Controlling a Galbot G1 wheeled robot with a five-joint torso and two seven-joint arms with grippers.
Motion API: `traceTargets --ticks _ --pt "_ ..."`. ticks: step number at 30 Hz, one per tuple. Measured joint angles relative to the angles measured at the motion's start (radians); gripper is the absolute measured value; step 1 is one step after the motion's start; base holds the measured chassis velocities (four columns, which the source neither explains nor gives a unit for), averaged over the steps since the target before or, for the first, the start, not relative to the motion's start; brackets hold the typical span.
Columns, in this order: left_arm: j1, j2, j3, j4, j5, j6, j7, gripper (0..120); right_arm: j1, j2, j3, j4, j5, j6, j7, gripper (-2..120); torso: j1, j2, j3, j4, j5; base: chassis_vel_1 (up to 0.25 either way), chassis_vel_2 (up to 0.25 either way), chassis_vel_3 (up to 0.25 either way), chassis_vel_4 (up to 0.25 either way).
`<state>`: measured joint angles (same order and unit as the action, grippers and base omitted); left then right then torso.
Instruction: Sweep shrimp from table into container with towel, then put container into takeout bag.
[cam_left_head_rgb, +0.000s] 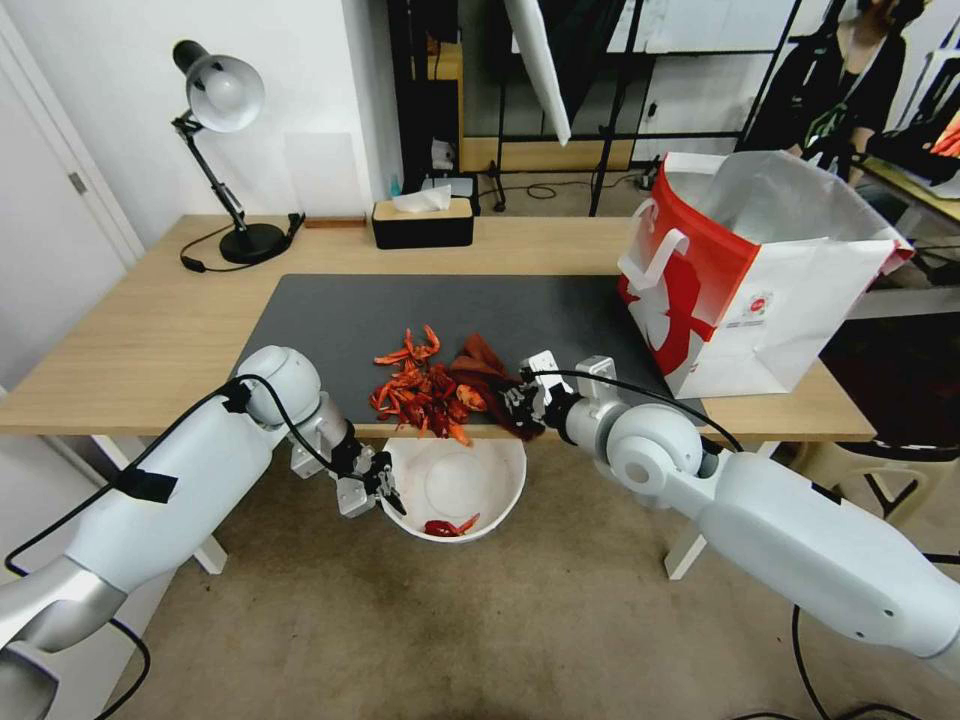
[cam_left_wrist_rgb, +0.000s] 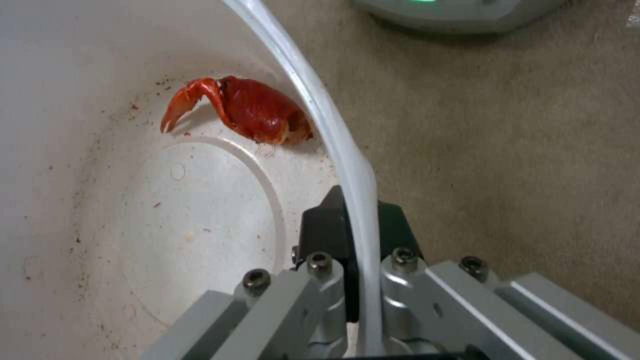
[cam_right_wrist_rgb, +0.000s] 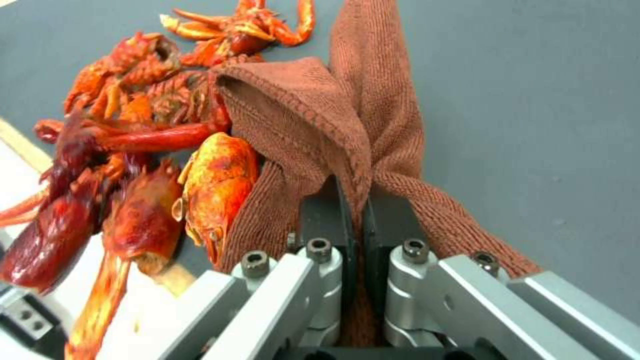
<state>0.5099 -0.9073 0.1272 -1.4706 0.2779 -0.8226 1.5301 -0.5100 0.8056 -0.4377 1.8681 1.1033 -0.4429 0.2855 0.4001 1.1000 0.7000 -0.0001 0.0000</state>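
The shrimp (cam_left_head_rgb: 418, 388) lie heaped at the mat's front edge; in the right wrist view the heap (cam_right_wrist_rgb: 143, 135) hangs partly over the table edge. One piece (cam_left_head_rgb: 448, 526) lies in the white container (cam_left_head_rgb: 497, 490), also seen in the left wrist view (cam_left_wrist_rgb: 250, 112). My left gripper (cam_left_head_rgb: 385, 487) is shut on the container's rim (cam_left_wrist_rgb: 347, 165), holding it below the table's front edge. My right gripper (cam_left_head_rgb: 522, 400) is shut on the rust-brown towel (cam_right_wrist_rgb: 347, 120), which touches the heap's right side. The takeout bag (cam_left_head_rgb: 750, 280) stands open at the table's right end.
The light-wood table (cam_left_head_rgb: 130, 340) carries a dark grey mat (cam_left_head_rgb: 440, 305). A desk lamp (cam_left_head_rgb: 225, 150) and a black tissue box (cam_left_head_rgb: 422, 222) stand along the far edge. Carpet floor (cam_left_head_rgb: 450, 630) lies under the container.
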Motion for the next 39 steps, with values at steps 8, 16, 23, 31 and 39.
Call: traceTargets --ticks 8,16,23,31,39 --pt "0.002 0.003 -0.002 0.005 0.001 0.000 0.000 0 -0.024 -0.018 0.008 0.040 0.004 0.000 0.006 1 0.000 0.000 0.000 0.0001 0.0000 0.000 0.000 0.000 0.000" --pt "0.004 0.004 -0.009 0.006 0.001 0.000 0.000 0 -0.048 -0.041 0.024 0.074 0.006 0.000 0.010 1 0.000 0.000 0.000 0.0001 0.0001 0.000 0.000 0.000 0.000" --pt "0.014 0.004 -0.014 0.002 0.004 0.000 0.000 0 -0.069 -0.046 0.040 0.085 0.002 0.003 0.010 1 0.000 0.000 0.000 0.0001 -0.0001 0.000 0.000 0.000 0.000" --pt "0.017 0.009 -0.023 -0.004 0.005 0.000 0.000 0 -0.079 -0.045 0.040 0.103 0.003 0.003 0.020 1 0.000 0.000 0.000 0.0002 0.0000 0.000 0.000 0.000 0.000" --pt "0.016 0.016 -0.025 -0.007 0.003 0.000 0.000 0 -0.092 -0.071 0.043 0.143 0.011 -0.003 0.017 1 0.000 0.000 0.000 0.0001 0.0000 0.000 0.000 0.000 0.000"
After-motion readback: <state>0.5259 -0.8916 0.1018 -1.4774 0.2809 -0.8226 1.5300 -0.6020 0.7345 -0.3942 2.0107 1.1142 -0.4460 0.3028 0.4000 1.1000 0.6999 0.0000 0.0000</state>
